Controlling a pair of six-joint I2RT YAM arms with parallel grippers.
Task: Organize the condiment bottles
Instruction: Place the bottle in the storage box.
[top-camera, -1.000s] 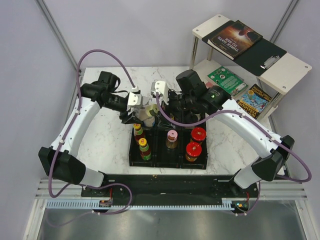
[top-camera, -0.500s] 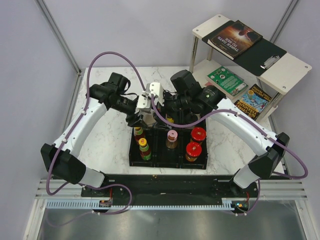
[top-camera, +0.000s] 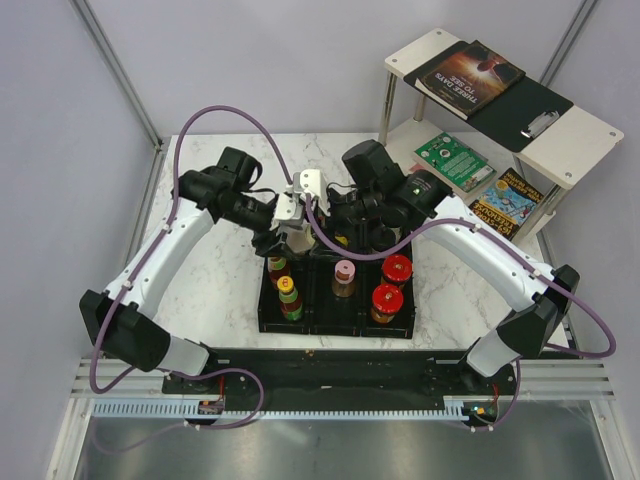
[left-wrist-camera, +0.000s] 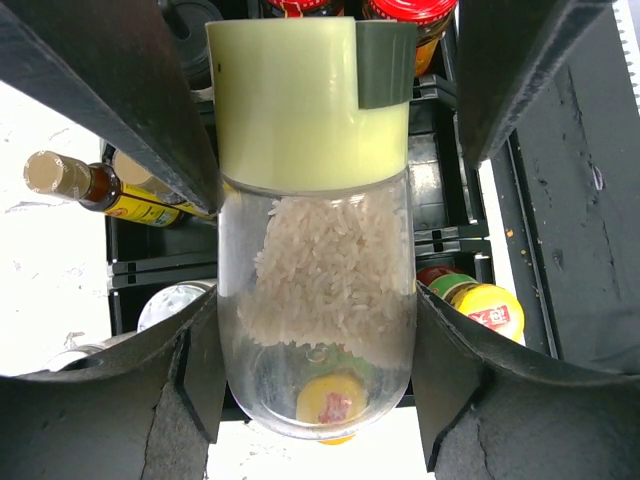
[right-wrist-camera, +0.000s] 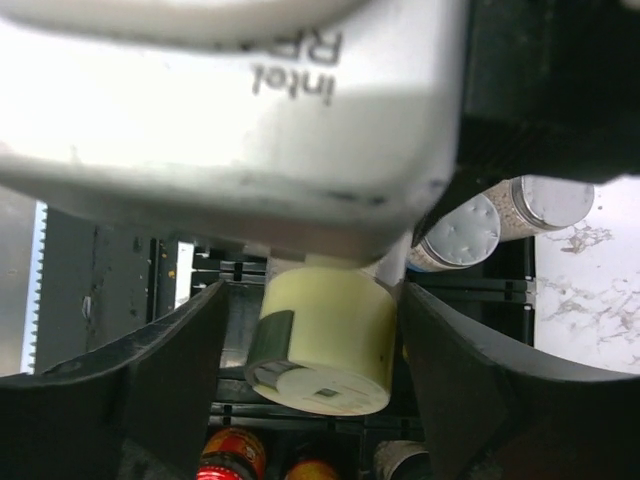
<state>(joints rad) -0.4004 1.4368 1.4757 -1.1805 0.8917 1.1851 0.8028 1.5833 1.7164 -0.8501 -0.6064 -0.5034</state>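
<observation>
Rice jar (left-wrist-camera: 318, 300): it is pinched in my left tool (left-wrist-camera: 335, 150), off the counter (top-camera: 215, 285) and above the back left part of the black tray (top-camera: 335, 326).
Long axis: it runs along the length of my left fingers (left-wrist-camera: 130, 90), up the middle of the left wrist view.
Which way it points: the pale green lid (right-wrist-camera: 322, 345) is at the end far from my left wrist and the clear base is at the near end. The lid's grey tab sits on the right in that view, and the rice is heaped toward the lid end.
Left tool: its fingers are pressed onto the glass body from both sides.
Right tool (right-wrist-camera: 325, 340): one finger stands on each side of the lid, and the lid's top faces my right wrist camera. I cannot tell whether these fingers press on the lid or only flank it.
Meeting place: both tools come together over the tray's far edge in the top view.
In the tray: two red-capped jars (top-camera: 390, 283) are on the right, the pink-lidded shaker (top-camera: 344, 270) is in the middle and the yellow-capped bottles (top-camera: 287, 290) are on the left.
Under the jar: a slim dark bottle (left-wrist-camera: 100, 188) shows with its cap toward the left of the left wrist view.
Beside the lid: two silver-lidded jars (right-wrist-camera: 462, 235) stand in the tray.
</observation>
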